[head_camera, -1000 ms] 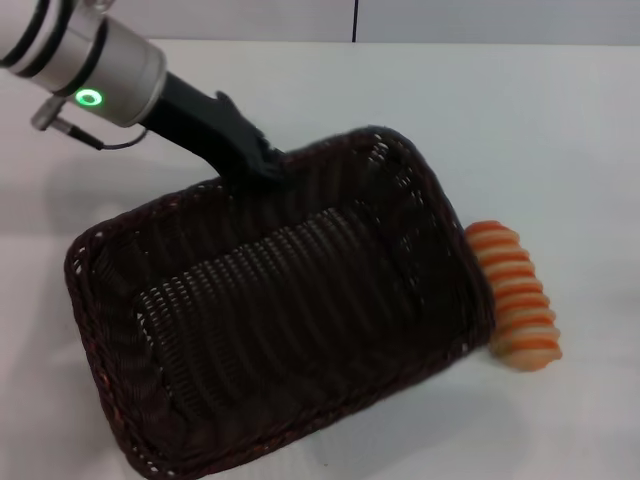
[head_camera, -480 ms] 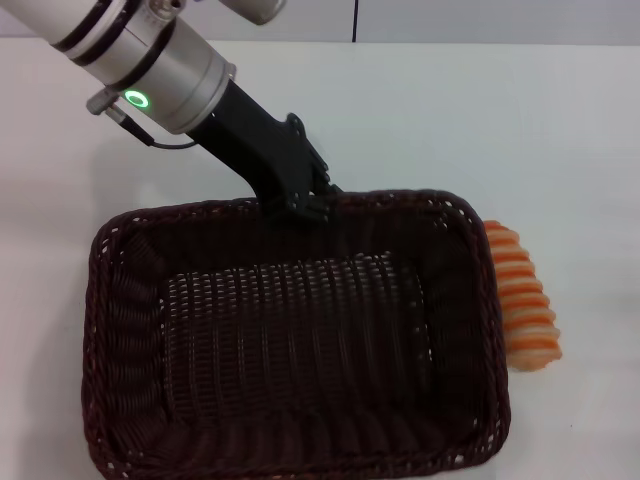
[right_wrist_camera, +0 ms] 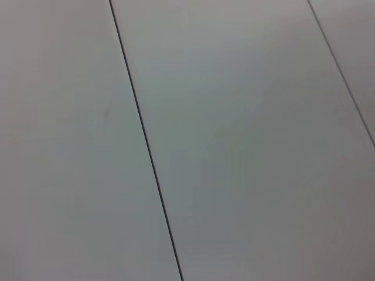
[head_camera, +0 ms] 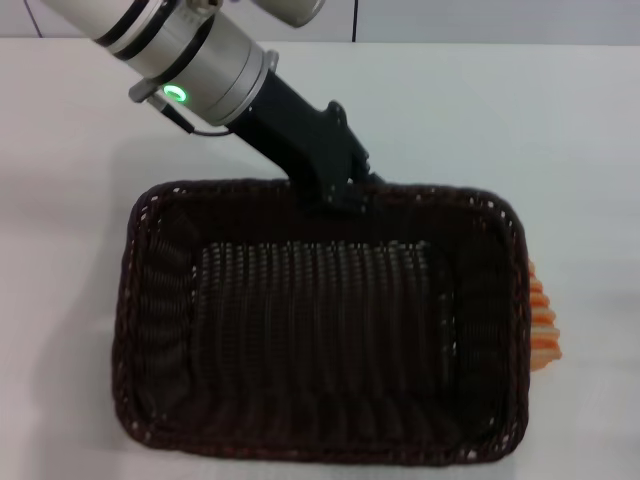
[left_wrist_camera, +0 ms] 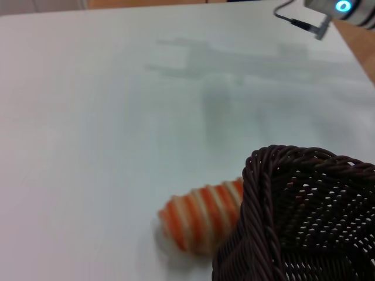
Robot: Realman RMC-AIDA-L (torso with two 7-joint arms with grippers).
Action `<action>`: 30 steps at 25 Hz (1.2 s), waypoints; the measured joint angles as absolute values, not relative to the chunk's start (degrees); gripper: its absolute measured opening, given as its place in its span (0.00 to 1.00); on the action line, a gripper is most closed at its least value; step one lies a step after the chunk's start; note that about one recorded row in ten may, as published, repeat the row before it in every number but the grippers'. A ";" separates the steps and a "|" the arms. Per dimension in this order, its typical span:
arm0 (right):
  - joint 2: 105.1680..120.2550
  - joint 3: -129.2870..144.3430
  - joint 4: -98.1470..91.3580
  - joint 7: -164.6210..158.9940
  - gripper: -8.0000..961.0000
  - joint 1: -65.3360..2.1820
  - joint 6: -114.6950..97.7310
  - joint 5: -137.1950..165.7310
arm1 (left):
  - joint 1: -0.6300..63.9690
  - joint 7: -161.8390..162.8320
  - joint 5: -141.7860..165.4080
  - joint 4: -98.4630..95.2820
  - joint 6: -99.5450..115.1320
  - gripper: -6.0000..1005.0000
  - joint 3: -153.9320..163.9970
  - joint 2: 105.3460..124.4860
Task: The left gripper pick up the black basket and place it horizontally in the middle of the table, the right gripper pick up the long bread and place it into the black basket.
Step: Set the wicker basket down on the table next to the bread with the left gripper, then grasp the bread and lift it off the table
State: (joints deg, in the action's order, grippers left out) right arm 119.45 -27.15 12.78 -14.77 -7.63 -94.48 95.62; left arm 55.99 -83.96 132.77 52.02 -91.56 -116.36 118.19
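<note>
basket (head_camera: pixel 320 330): very dark brown-black, woven wicker, braided rim, openwork sides with pale gaps
bread (left_wrist_camera: pixel 202 213): pale cream with orange crosswise stripes, ridged
table (head_camera: pixel 520 120): plain white, faint grey shadows
left gripper (head_camera: pixel 345 190): black
left arm (head_camera: pixel 190 60): silver and white with black bands, green ring light
panels in right wrist view (right_wrist_camera: pixel 234 129): pale grey, thin dark seams
</note>
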 joint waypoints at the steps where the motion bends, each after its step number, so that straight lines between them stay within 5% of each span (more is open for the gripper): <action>1: 119.45 -27.15 12.78 -14.77 0.87 -7.63 -94.48 95.62 | 55.99 -83.96 132.77 52.02 -91.56 0.20 -116.36 118.19; 10: 119.35 -26.28 12.69 -14.89 0.87 -7.47 -94.55 95.62 | 54.66 -84.54 132.68 50.26 -84.87 0.20 -114.32 118.23; 17: 119.35 -25.80 12.47 -14.85 0.87 -7.70 -94.75 95.62 | 53.54 -84.61 130.56 52.84 -83.87 0.35 -113.54 118.42; 21: 119.35 -25.45 12.39 -14.80 0.87 -7.72 -94.76 95.62 | 49.52 -83.80 126.71 60.38 -78.52 0.53 -110.59 118.60; 24: 119.35 -23.59 12.39 -14.73 0.87 -7.79 -94.77 95.62 | 42.11 -84.13 122.22 70.23 -68.30 0.62 -104.90 118.62; 25: 119.33 -21.54 12.39 -14.72 0.87 -7.90 -94.78 95.62 | 35.06 -85.72 119.84 77.24 -54.67 0.63 -98.06 118.57; 29: 119.35 -17.30 12.35 -14.60 0.87 -8.17 -94.63 95.62 | 28.06 -88.91 118.89 81.31 -37.45 0.70 -89.37 118.48; 30: 119.37 -14.87 12.32 -14.53 0.87 -8.33 -94.49 95.62 | 22.03 -93.19 119.95 81.53 -14.28 0.72 -77.01 118.30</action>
State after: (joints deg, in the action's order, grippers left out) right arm 119.37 -14.87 12.32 -14.53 -8.33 -94.49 95.62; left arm 22.03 -93.19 119.95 81.53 -14.28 -77.02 118.30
